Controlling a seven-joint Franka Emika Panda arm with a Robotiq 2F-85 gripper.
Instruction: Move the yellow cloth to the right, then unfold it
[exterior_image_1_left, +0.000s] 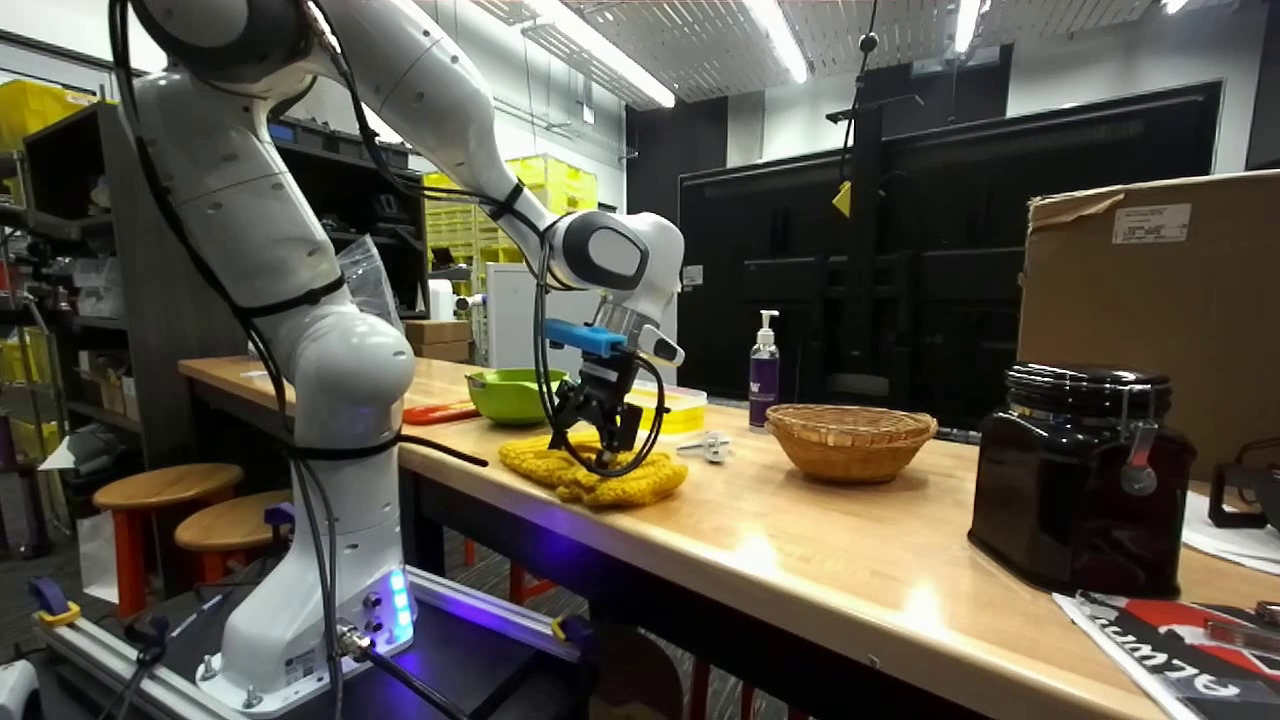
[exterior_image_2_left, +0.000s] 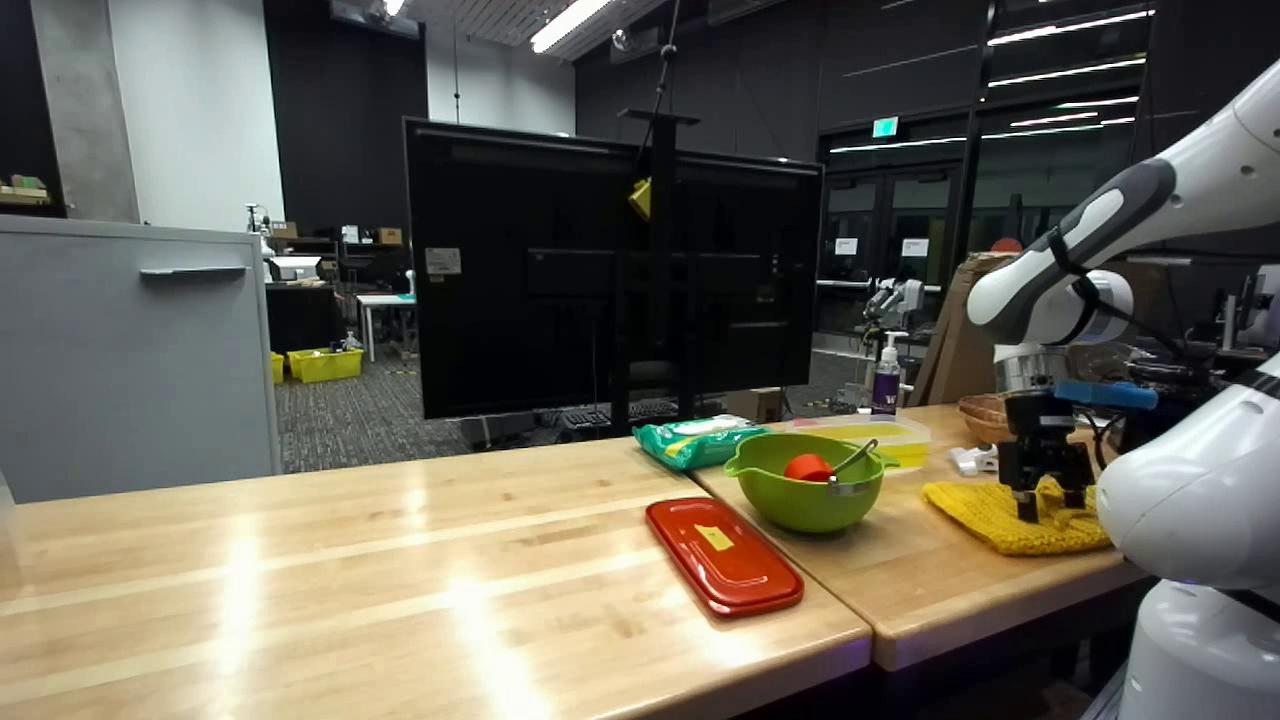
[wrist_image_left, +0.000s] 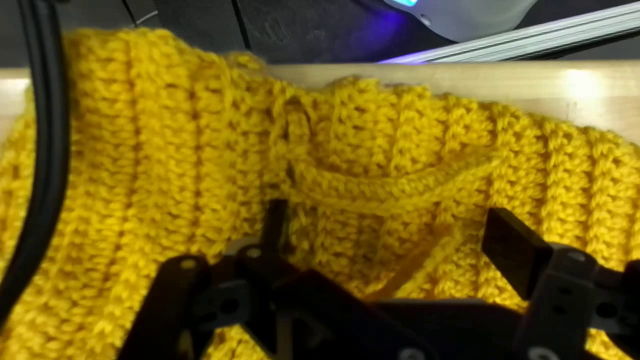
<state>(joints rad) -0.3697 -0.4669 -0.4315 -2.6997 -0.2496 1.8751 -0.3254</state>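
While the white robot arm (exterior_image_1_left: 430, 90) reaches down over the wooden tabletop (exterior_image_1_left: 800, 530), its black hand (wrist_image_left: 387, 232) stands spread, the two fingers well apart at the yellow cloth (exterior_image_1_left: 640, 487), with a raised fold of the knit showing in the gap; whether the tips touch it, I can't tell. The cloth lies in ribbed, rumpled layers near the edge on the robot's side, with the green bowl (exterior_image_1_left: 505, 400) off to one side and the woven basket (exterior_image_1_left: 850, 450) off to the other. My eye goes to the lettering: the pump bottle (exterior_image_1_left: 764, 372) farther back has a purple label (exterior_image_2_left: 885, 393) with a white W, which shows in both exterior views. At the foot of the black jar (exterior_image_1_left: 1080, 510) lies a printed cover (exterior_image_1_left: 1190, 650), and I can pick out ALWAY in pale capitals, the rest being hard to follow. A white sticker (exterior_image_1_left: 1152, 224) on the cardboard box (exterior_image_1_left: 1110, 300) carries print too small for me to read. Over by the bowl, in an exterior view, a green packet (exterior_image_2_left: 675, 450) has markings I can't decipher, and the red lid (exterior_image_2_left: 740, 575) wears a small yellow tag (exterior_image_2_left: 714, 537). Two white notices (exterior_image_2_left: 915, 248) on the far glass doors (exterior_image_2_left: 925, 215) are too tiny to make out.
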